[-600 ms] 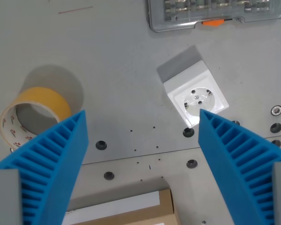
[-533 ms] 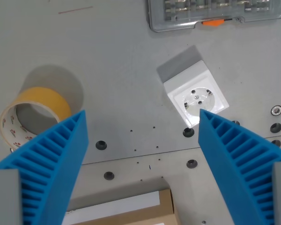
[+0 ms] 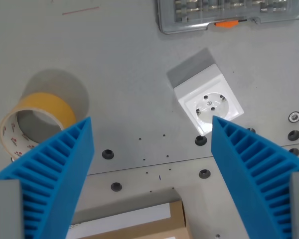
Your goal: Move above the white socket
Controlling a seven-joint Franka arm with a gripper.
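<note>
Tool (image 3: 152,144): my two blue ribbed fingers (image 3: 55,169) are spread wide apart with nothing between them, one coming up from the lower left of the frame, the other from the lower right.

What changed: honestly next to nothing. Compared with half a second ago the bolt holes near the bottom have crept down by a hair and that's it. So the camera has barely budged, and I'd say I'm either just starting the move or crawling.

What that means: the task isn't done yet as far as I can judge. The target is still off to one side instead of sitting in the middle of the gap.

White socket (image 3: 209,105): right of centre in the frame, rotated diagonal on the grey bench (image 3: 114,59), face up with its round recess and pin holes showing. Its lower right corner sits just at the tip of the right-hand finger, so it's right of and above the midpoint of the gap.

Next move, my guess: slide toward the right and a bit up-frame until the socket is centred between the fingers.

Other stuff: yellow tape roll (image 3: 32,122) at the left, clear plastic case (image 3: 229,15) along the top right, cardboard box (image 3: 134,221) at the bottom. All well clear of the socket.
</note>
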